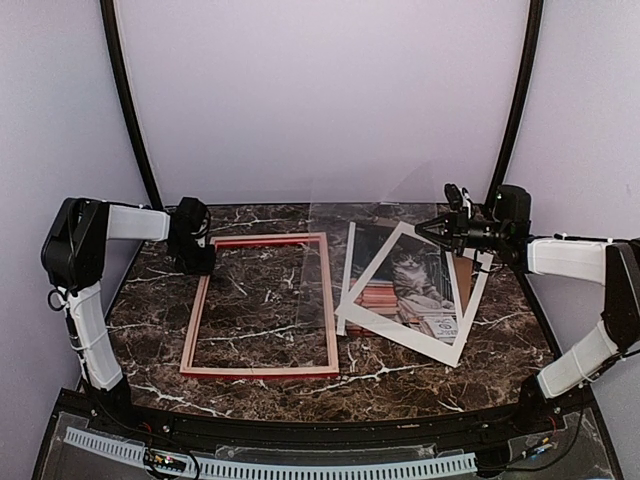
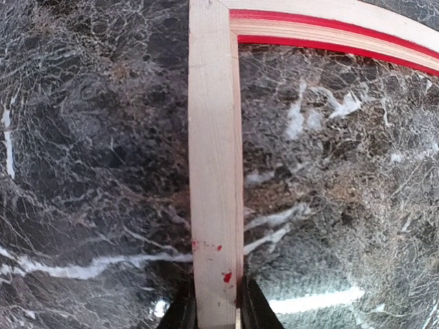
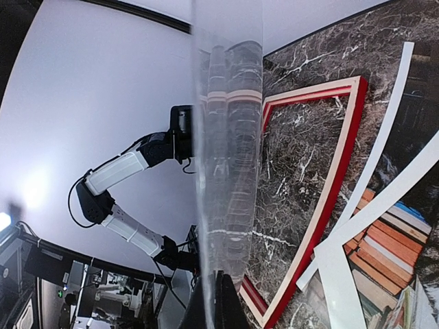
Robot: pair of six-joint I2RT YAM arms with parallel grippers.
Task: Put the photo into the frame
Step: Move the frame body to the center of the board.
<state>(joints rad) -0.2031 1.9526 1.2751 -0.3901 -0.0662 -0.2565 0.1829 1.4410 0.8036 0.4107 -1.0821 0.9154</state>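
The frame [image 1: 331, 300] lies flat on the marble table, pale wood back side up, with red showing on its edges. My left gripper [image 1: 200, 262] is shut on the frame's far left rail. In the left wrist view that rail [image 2: 214, 157] sits pinched between both fingers of the gripper [image 2: 216, 317]. My right gripper [image 1: 425, 228] is shut on a clear plastic sheet [image 1: 350, 215] and holds it tilted in the air over the frame's right side. The sheet [image 3: 226, 137] stands edge-on above the gripper [image 3: 218, 301]. The photo [image 1: 410, 285] of a cat and books lies under a white mat [image 1: 400, 330], right of the frame.
A second white strip [image 1: 347, 280] lies along the frame's right rail. The table's marble top [image 1: 400, 385] ends at a black front rim. Purple backdrop walls and two black arched poles surround the table. The frame [image 3: 322, 205], mat [image 3: 384, 199] and photo [image 3: 391, 253] show in the right wrist view.
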